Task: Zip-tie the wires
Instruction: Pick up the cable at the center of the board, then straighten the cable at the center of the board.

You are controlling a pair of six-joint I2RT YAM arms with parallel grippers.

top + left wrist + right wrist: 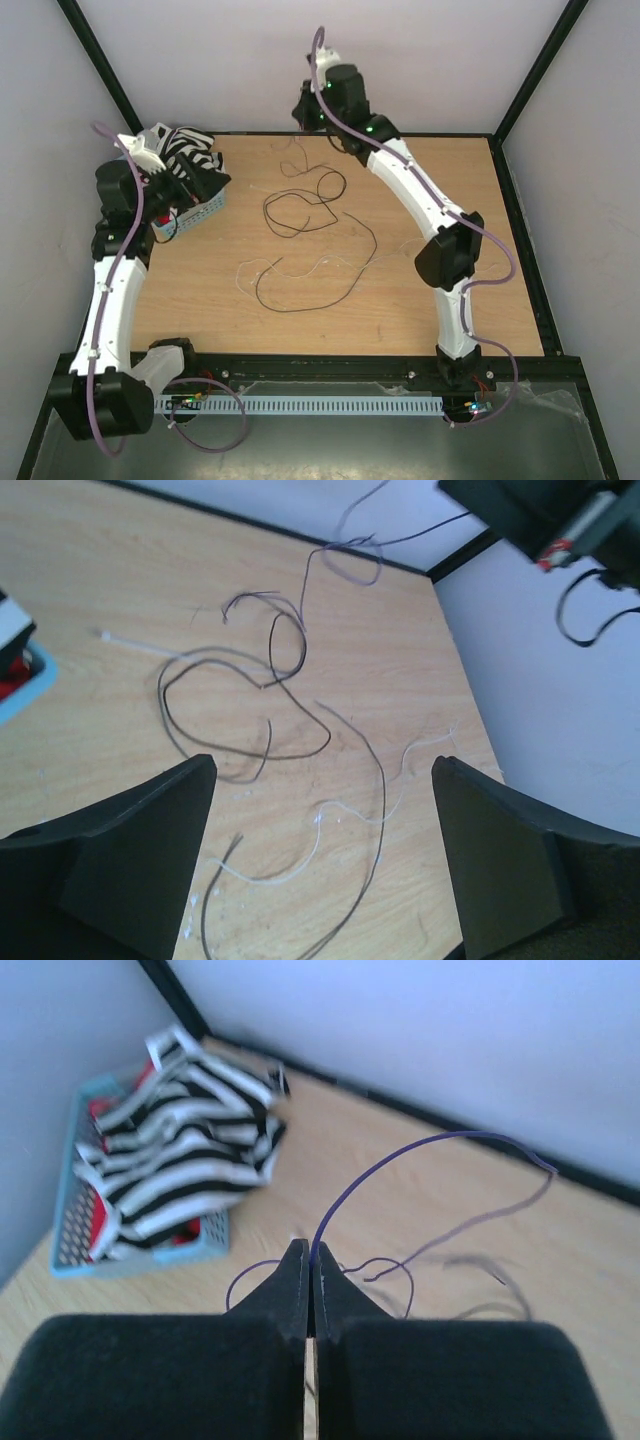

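The wooden table (pixel 200 300) fills the enclosure floor. The right arm (pixel 420 200) reaches to the far edge, and the left arm (pixel 115 290) bends up on the left side. In the far left corner sits a pale blue basket (pixel 205 210) holding a black-and-white striped cloth (pixel 190 150). The left gripper (pixel 320 780) hangs beside the basket with its jaws spread wide and nothing between them. The right gripper (pixel 310 1260) has its jaws pressed together, pinching one thin purplish strand. The wires (pixel 300 210) sprawl in loose loops across the middle of the table. A white zip tie (pixel 135 642) lies flat just beside them.
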